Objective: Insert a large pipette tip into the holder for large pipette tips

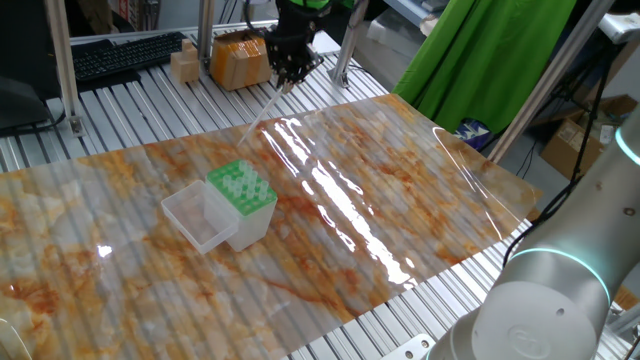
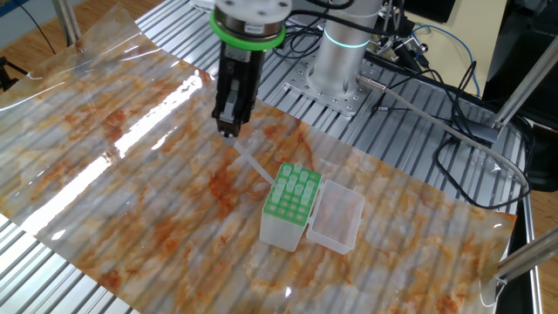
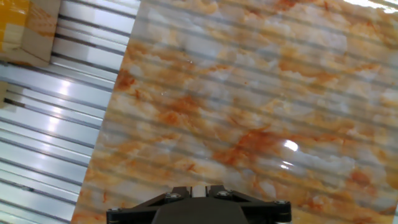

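2 fixed views face the mat oppositely; hand view looks down.

This is a robotics lab. The tabletop is ribbed aluminium profile, partly covered by a glossy marble-patterned sheet. On the tabletop's far end sit a black keyboard and cardboard boxes; a green cloth hangs off its right corner. The arm's base is bolted to a metal plate on the tabletop, with black cables trailing beside it. A pipette-tip rack stands on the sheet.
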You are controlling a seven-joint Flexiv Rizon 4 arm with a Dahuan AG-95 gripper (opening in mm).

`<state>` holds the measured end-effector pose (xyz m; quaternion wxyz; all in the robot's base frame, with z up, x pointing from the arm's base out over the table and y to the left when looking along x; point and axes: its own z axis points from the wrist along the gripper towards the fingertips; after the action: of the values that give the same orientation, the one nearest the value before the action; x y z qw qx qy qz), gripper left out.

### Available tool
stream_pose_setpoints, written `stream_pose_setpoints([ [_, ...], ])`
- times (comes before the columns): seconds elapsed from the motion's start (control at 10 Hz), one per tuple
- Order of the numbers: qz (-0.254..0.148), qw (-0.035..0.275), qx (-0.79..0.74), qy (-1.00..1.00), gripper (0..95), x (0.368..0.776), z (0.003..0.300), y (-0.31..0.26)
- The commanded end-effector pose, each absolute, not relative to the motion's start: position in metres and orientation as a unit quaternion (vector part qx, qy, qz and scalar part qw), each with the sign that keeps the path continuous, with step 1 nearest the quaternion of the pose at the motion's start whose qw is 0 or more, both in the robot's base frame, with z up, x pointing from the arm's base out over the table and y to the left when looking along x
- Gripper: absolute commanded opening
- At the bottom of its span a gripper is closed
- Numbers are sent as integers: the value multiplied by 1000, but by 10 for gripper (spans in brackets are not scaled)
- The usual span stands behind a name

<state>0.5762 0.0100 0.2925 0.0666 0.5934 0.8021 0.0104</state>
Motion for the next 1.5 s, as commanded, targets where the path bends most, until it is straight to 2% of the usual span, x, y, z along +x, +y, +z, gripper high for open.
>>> stream_pose_setpoints([
  [0.1,5,73,595,800,0,576,293,12],
  [0.6,-4,103,603,791,0,577,290,15],
  [1.5,-1,120,611,783,0,577,280,21],
])
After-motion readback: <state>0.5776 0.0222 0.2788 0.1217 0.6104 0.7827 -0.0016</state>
